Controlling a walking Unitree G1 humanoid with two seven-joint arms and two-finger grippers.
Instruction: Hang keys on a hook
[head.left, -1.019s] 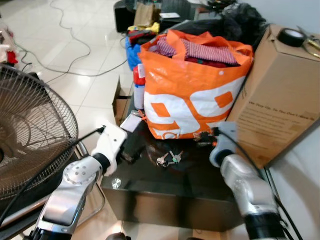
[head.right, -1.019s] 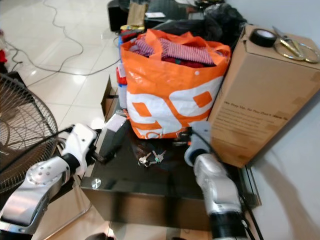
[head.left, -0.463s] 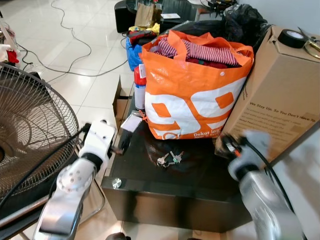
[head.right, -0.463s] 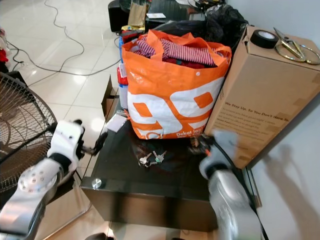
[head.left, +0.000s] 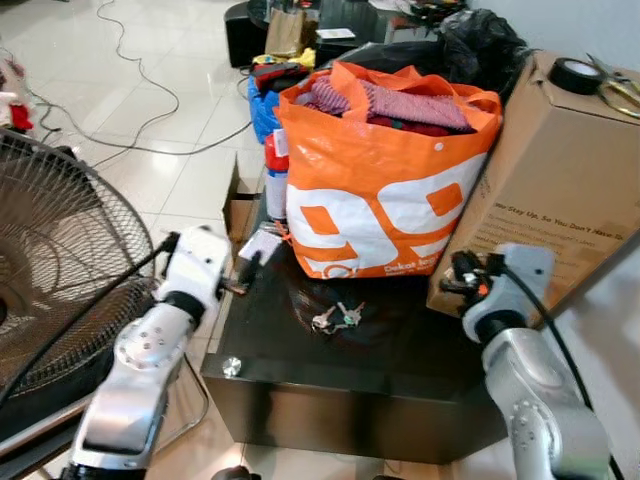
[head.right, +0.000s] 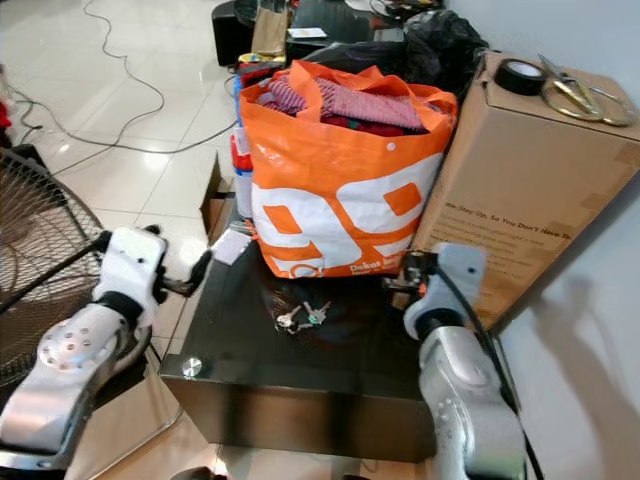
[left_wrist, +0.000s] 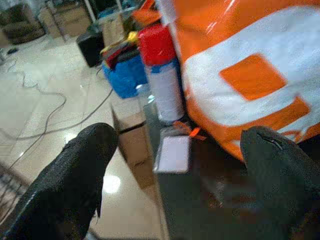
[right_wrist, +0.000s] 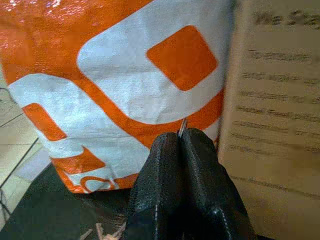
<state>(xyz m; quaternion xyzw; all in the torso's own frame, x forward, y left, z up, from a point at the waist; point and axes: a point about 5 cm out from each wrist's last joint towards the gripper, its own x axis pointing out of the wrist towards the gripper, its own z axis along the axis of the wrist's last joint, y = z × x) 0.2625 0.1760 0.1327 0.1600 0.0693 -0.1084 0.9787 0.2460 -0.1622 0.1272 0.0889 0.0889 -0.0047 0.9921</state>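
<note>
Keys (head.left: 336, 318) lying on the dark worktop (head.left: 400, 370) before the orange bag (head.left: 385, 190), my left fingers (left_wrist: 90, 165) spread wide, my right fingers (right_wrist: 182, 175) pressed together on a thin metal sliver.

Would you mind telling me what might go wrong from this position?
The keys lie untouched on the black table, close to the orange bag; a reach could snag it. The right gripper is shut, pinching a thin metal sliver, so it may need emptying first. The left gripper is open near the table edge.
</note>
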